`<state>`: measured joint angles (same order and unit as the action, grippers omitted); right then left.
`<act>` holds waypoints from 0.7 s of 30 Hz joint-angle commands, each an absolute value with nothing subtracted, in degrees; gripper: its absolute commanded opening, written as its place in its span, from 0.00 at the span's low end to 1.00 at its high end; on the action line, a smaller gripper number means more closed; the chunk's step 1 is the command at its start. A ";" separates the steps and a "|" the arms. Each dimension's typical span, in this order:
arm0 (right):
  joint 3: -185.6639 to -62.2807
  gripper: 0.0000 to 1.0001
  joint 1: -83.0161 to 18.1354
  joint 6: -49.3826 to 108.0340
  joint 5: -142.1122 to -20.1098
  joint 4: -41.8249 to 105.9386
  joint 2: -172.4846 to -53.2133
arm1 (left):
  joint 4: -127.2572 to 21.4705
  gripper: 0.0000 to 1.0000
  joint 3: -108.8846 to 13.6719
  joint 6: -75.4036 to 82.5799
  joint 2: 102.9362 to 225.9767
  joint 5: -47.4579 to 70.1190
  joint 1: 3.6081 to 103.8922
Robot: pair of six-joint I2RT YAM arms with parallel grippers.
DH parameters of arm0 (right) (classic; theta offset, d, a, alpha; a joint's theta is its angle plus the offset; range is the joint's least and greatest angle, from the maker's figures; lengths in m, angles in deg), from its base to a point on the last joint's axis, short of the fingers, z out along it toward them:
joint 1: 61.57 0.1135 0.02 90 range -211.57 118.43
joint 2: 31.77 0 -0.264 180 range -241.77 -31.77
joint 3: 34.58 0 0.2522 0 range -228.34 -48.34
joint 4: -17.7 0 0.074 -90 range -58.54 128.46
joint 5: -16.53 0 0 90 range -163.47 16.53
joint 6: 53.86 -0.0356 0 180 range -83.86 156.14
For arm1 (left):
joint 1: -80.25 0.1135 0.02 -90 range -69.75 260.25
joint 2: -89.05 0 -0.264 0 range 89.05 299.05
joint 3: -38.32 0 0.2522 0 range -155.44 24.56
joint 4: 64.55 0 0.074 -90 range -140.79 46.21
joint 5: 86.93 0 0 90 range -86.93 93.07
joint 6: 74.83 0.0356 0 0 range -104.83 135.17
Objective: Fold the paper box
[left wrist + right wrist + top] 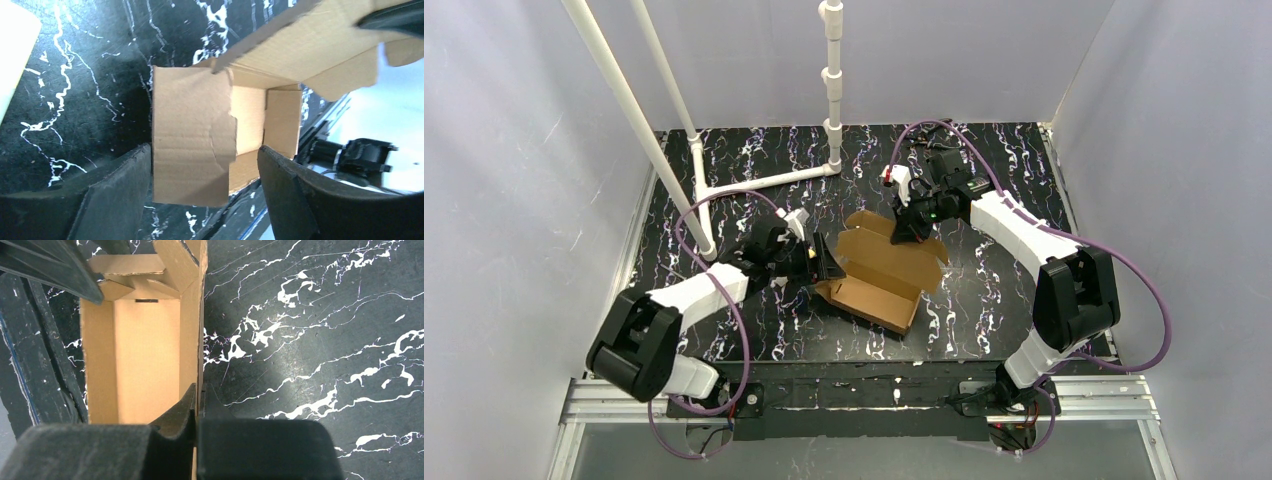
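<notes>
Two grippers at paper box (886,272), half-folded on marbled table (994,170) near white pipe stand (769,180). Right gripper (908,234) clenched on box's long wall; left gripper (831,264) spread wide, straddling box end.

From above, the tips of the right gripper (911,225) are too dark and small to make out. The left gripper (824,262) covers the left end of the paper box (879,280). The left wrist view cuts off the box's big flap at the top. In the right wrist view, 2 fingers (175,420) hide the wall's bottom.
</notes>
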<state>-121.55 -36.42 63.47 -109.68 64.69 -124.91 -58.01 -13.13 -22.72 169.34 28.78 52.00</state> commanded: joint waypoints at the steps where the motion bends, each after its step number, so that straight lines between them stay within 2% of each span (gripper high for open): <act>1: -120.85 0.01 -36.25 64.78 -111.09 64.11 -124.41 | -62.16 0.77 -11.46 -26.27 162.34 32.02 53.37; 4: -120.72 0.01 -36.26 64.86 -110.96 64.07 -124.42 | -62.12 0.81 -9.90 -26.88 159.16 31.11 54.52; 9: -120.52 0.01 -36.25 65.05 -110.73 64.07 -123.79 | -62.25 0.79 -3.82 -29.93 154.24 27.87 58.89; 14: -119.97 0.01 -36.24 65.44 -111.66 63.93 -123.11 | -62.25 0.67 0.92 -34.12 149.89 24.51 61.24; 21: -120.29 0.01 -36.25 65.85 -113.11 64.37 -122.06 | -62.98 0.63 3.11 -39.79 150.99 23.56 62.25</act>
<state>-120.52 -36.42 64.96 -110.57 64.67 -124.78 -62.34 2.78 -36.03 150.13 24.22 61.79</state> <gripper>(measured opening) 0.041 0.641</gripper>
